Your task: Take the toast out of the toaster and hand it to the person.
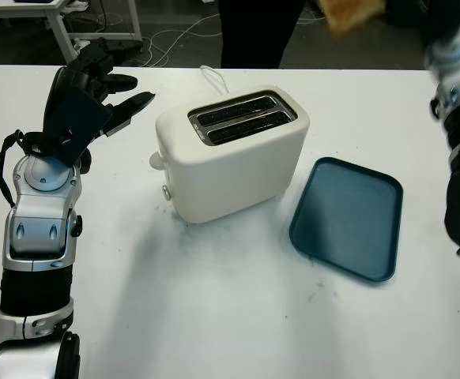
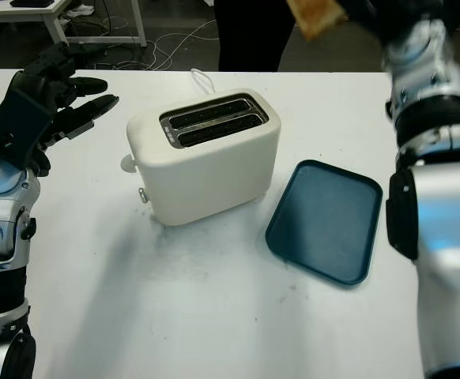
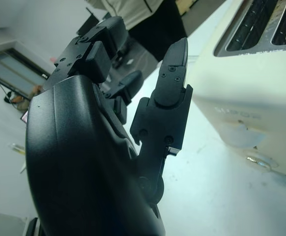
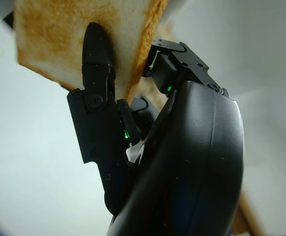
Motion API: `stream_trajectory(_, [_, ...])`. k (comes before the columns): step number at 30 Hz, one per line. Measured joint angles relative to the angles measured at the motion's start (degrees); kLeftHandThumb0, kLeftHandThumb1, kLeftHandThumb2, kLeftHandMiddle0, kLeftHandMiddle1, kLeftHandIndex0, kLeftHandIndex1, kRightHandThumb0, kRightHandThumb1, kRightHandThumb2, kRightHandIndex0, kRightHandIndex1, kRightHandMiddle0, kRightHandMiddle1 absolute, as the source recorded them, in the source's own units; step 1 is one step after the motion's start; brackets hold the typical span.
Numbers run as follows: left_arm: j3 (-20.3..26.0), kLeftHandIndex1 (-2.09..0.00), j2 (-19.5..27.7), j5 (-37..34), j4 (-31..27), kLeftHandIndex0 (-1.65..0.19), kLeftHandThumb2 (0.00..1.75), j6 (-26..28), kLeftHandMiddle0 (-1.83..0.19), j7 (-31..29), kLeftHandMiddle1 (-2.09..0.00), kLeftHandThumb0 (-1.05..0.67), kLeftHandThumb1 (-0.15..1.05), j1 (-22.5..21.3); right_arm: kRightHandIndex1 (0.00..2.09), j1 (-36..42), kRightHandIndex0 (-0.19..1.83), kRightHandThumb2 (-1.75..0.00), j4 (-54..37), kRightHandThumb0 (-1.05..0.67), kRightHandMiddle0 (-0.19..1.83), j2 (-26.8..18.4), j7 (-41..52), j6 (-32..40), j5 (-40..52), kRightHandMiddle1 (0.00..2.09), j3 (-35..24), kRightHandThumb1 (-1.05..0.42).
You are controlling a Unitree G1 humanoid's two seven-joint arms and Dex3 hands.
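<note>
Toast [image 4: 74, 39] – pinched in right hand [image 4: 133, 93] fingers, raised beyond tabletop [image 1: 238, 316] far edge, nr person [image 1: 258, 31].
Left hand [image 1: 88, 91] open, left of toaster [image 1: 230, 154]; tray [image 1: 348, 217] to toaster's right.

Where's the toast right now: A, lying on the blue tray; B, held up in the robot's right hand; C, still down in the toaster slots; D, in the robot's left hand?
B: the right hand grips the toast between its fingers, raised beyond the table's far edge, while the toaster slots look empty.
</note>
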Motion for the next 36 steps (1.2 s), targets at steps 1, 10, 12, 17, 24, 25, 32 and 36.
stream_trajectory(1, [0.00,-0.49,0.00,0.00,0.11,-0.34,0.01,-0.09,-0.22,0.00,-0.94,-0.35,0.91,0.00,1.48,0.66,0.50,-0.38,0.04,-0.25,0.48,0.59,-0.43,0.36,0.49,1.12,-0.28,-0.92])
stream_trajectory(10, [0.02,-0.51,0.00,0.00,0.34,-0.33,0.01,-0.44,-0.20,-0.03,-0.95,-0.33,0.92,0.01,1.74,1.87,0.69,-0.36,0.50,-0.28,0.47,4.71,-1.97,7.01,4.27,1.54,-2.88,-0.92])
stream_trajectory(12, [0.02,-0.51,0.00,-0.01,0.34,-0.32,0.01,-0.43,-0.20,-0.06,-0.94,-0.34,0.92,0.01,1.75,2.19,0.66,-0.37,0.54,-0.29,0.42,5.46,-1.97,7.24,4.40,1.56,-2.97,-0.92])
stream_trajectory(17, [0.09,-0.52,0.00,-0.01,0.34,-0.32,0.00,-0.56,-0.22,-0.22,-0.94,-0.34,0.92,0.02,1.74,2.91,0.54,-0.35,0.90,-0.27,0.66,7.09,-2.21,9.10,4.96,0.56,-3.32,-0.92])
stream_trajectory(24, [0.08,-0.53,0.01,0.00,0.34,-0.32,0.00,-0.96,-0.22,-0.39,-0.93,-0.34,0.92,0.03,1.75,3.23,0.56,-0.35,0.96,-0.24,0.62,7.50,-2.34,9.30,5.50,0.62,-4.58,-0.92])
stream_trajectory(25, [0.09,-0.53,0.01,0.00,0.34,-0.32,0.00,-0.96,-0.22,-0.39,-0.94,-0.33,0.92,0.03,1.75,3.24,0.59,-0.35,0.96,-0.25,0.49,7.50,-2.35,9.30,5.53,0.99,-4.73,-0.92])
stream_trajectory(32, [0.09,-0.55,0.01,0.01,0.45,-0.31,0.01,-1.00,-0.22,-0.38,-0.94,-0.33,0.92,0.03,1.75,3.24,0.54,-0.35,0.96,-0.25,0.41,7.50,-2.34,9.30,5.50,1.14,-5.04,-0.92])
stream_trajectory(36, [0.11,-0.55,0.00,0.00,0.46,-0.31,0.02,-1.00,-0.21,-0.38,-0.94,-0.33,0.92,0.18,1.75,3.24,0.60,-0.37,0.96,-0.26,0.34,7.50,-1.80,9.30,5.66,1.19,-5.42,-0.92])
